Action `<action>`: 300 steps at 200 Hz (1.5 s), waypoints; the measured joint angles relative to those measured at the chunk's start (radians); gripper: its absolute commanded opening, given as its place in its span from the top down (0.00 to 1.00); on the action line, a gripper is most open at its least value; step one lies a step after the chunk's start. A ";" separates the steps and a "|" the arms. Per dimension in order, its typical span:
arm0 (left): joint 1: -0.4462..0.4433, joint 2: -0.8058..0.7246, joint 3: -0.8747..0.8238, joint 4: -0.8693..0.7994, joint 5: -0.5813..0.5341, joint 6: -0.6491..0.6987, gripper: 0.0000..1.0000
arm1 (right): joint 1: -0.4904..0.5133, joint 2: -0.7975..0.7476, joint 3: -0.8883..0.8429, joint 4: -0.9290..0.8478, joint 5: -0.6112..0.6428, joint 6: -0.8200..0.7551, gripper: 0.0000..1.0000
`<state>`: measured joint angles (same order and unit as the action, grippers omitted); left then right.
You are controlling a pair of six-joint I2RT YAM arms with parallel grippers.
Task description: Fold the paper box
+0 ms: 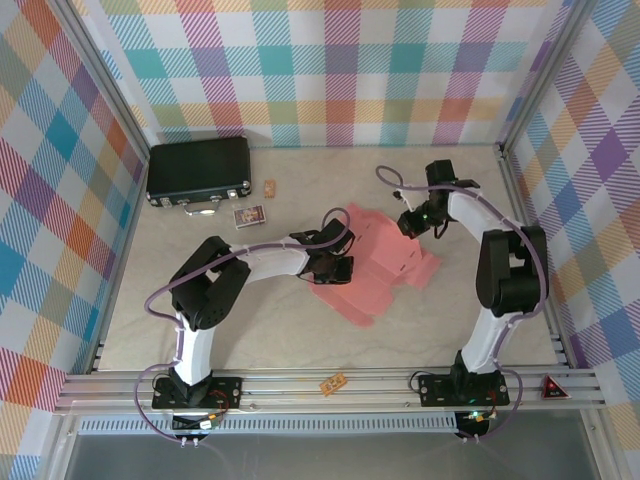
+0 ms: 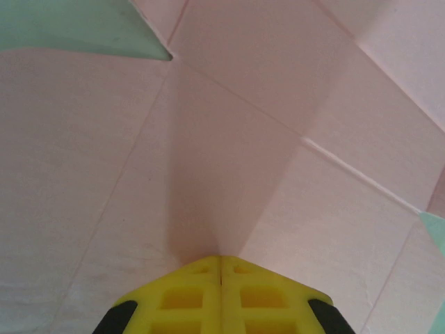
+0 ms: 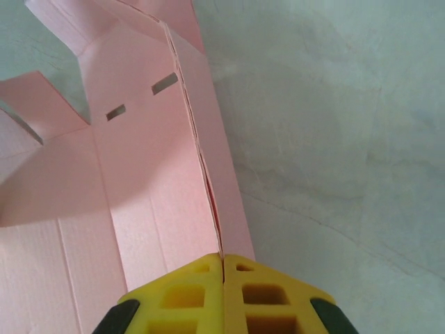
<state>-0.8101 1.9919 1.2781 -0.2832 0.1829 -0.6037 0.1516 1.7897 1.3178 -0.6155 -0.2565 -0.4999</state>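
Jaws shut, right pinching paper box [image 3: 149,198]

The paper box [image 1: 385,262] is soft pink. The left tool [image 2: 221,264] and the right tool [image 3: 222,261] are bright yellow with black sides. The worktop [image 1: 270,340] is pale cream with faint grey swirls. The case [image 1: 198,170] is black. The walls [image 1: 340,70] have checks of pink, orange, blue, green and purple.

Both arms bend inward; left end effector [image 1: 335,268] and right end effector [image 1: 412,222] closed.
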 measured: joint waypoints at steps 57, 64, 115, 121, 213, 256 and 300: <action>0.001 -0.005 -0.014 0.047 0.005 -0.011 0.91 | 0.062 -0.112 -0.115 0.151 0.071 -0.126 1.00; 0.003 -0.021 -0.033 0.055 -0.006 -0.011 0.88 | 0.069 -0.119 -0.127 0.167 0.080 -0.139 1.00; 0.039 -0.187 -0.204 0.087 -0.069 -0.037 0.80 | 0.108 -0.153 -0.168 0.273 0.138 -0.222 1.00; 0.046 -0.194 -0.221 0.100 -0.073 -0.039 0.79 | 0.114 -0.156 -0.172 0.286 0.144 -0.232 1.00; 0.066 -0.193 -0.330 0.243 -0.045 -0.135 1.00 | 0.231 -0.190 -0.295 0.475 0.243 -0.393 1.00; 0.057 -0.169 -0.334 0.322 -0.034 -0.184 1.00 | 0.292 -0.243 -0.402 0.641 0.296 -0.498 1.00; 0.052 -0.142 -0.331 0.392 -0.035 -0.216 1.00 | 0.335 -0.245 -0.463 0.774 0.367 -0.571 1.00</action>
<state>-0.7578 1.8500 0.9470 0.1089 0.1474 -0.8192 0.4870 1.5448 0.8551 0.1585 0.1101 -1.0706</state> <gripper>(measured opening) 0.047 0.061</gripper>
